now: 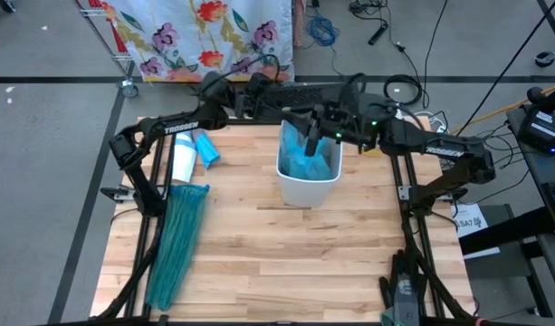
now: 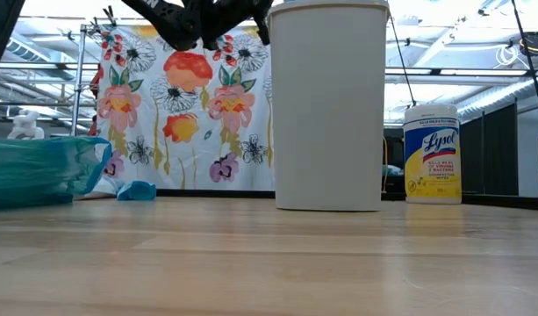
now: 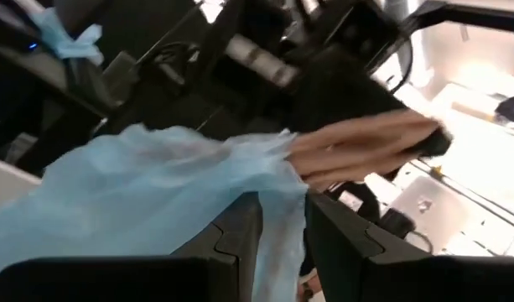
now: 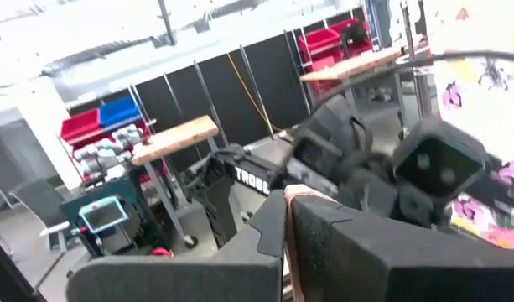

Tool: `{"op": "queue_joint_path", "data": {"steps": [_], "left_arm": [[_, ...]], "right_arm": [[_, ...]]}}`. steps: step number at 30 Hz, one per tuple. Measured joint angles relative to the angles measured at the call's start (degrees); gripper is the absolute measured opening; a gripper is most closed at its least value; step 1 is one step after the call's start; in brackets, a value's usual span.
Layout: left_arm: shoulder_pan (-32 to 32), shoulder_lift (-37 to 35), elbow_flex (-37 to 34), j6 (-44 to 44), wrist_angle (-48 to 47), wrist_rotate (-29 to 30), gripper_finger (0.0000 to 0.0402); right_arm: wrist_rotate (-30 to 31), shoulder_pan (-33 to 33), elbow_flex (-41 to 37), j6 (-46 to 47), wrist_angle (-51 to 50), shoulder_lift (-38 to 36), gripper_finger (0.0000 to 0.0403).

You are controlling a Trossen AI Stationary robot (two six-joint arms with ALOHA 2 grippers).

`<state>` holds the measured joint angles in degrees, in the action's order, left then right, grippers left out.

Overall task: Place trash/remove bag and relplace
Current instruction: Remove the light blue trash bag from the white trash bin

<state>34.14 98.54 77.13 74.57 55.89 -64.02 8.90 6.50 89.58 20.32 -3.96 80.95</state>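
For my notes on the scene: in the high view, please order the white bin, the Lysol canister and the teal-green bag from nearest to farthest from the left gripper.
From the left gripper:
1. White bin, directly below it.
2. Lysol canister, standing to the right of the bin.
3. Teal-green bag, along the left edge.

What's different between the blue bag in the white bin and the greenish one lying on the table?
The pale blue bag sits bunched in the white bin, its top gathered by the left gripper; the teal bag lies stretched long and flat on the table, untouched. The teal bag is darker. Both are thin plastic.
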Motion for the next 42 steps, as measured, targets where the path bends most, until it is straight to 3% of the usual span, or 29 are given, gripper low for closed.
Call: {"op": "queue_joint_path", "data": {"steps": [9,18,23,29,32,42], "left_arm": [[-2.8,0.0,0.1,-14.1,-21.7,-0.1,0.0099],[-1.6,-6.7,0.1,-21.5,-24.4,3.9,0.0099],[0.1,-13.5,0.1,-33.3,-37.8,11.5,0.0099],[0.0,-20.6,0.1,-50.5,-54.4,26.1,0.0099],[-2.0,-21.7,0.1,-55.4,-54.6,31.4,0.0099],[-5.9,-20.4,0.1,-62.0,-51.9,39.3,0.0099]], "right_arm": [[0.1,0.0,0.1,-3.1,6.6,-2.1,0.0],[0.6,0.3,0.1,-2.9,5.0,-2.7,0.0],[0.5,0.5,0.0,-2.8,4.9,-3.0,0.0],[0.1,0.9,0.0,-2.0,4.9,-3.0,0.0],[0.0,1.0,0.0,-1.1,5.1,-3.0,0.0],[-0.3,-0.5,0.0,-0.8,6.4,-3.0,0.0]]}}
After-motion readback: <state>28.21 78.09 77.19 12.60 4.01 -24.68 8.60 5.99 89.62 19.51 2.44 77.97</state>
